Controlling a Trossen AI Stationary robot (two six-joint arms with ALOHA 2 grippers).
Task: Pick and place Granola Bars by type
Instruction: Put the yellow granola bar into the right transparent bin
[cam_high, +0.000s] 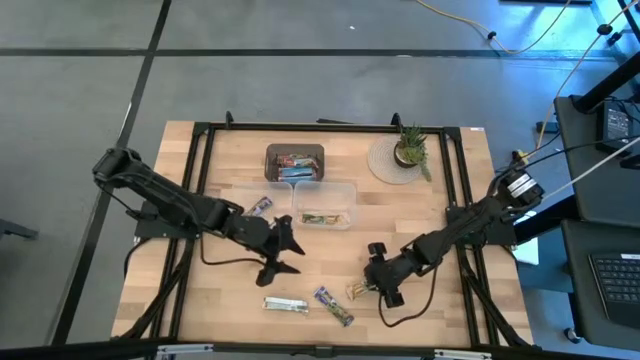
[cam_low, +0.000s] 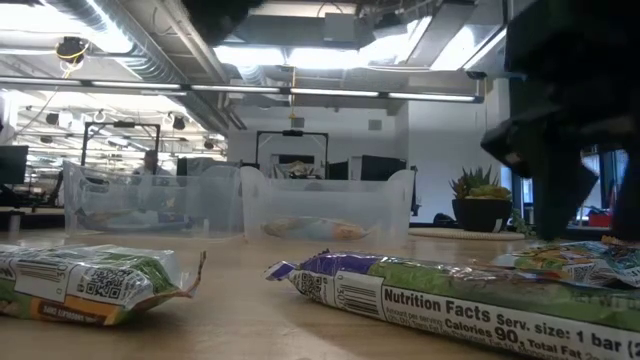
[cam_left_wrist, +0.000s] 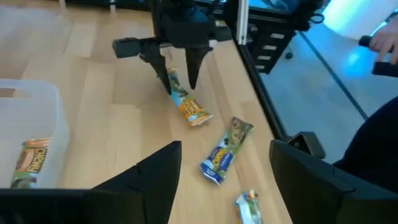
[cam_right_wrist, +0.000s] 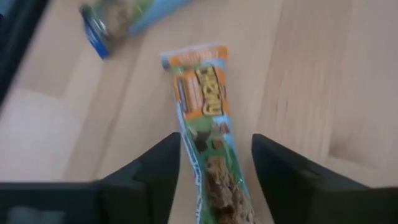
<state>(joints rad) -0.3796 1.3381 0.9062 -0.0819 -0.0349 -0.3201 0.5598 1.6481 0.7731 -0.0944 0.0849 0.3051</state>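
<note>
The Granola Bars were split between the containers at the back of the table (cam_high: 440, 300) and the bare wood at its front edge when I checked the feeds. Largest first: the table carried a dark tray (cam_high: 295, 164) of mixed bars at the rear, which I took to be the supply, and in front of it two clear tubs side by side. The left tub (cam_high: 262, 197) showed one purple-wrapped bar (cam_high: 262, 207) at its near edge; the right tub (cam_high: 326, 205) held a green-tan bar (cam_high: 320, 217), so I judged each tub stood for one type. A potted plant (cam_high: 409, 148) stood on a round mat to the right, clear of the work.

Three bars lay loose near the front: a silvery one (cam_high: 285, 305), a blue-purple one (cam_high: 333, 306), and an orange-green one (cam_right_wrist: 202, 112) under the right arm.

The right gripper (cam_high: 384, 285) stood over that orange-green bar with its fingers spread to either side of the wrapper, released and not yet gripping. I judged it placed so for a grasp along the bar's narrow width.

The left gripper (cam_high: 281, 247) hung just in front of the tubs, fingers apart and empty, presumably waiting its turn
</note>
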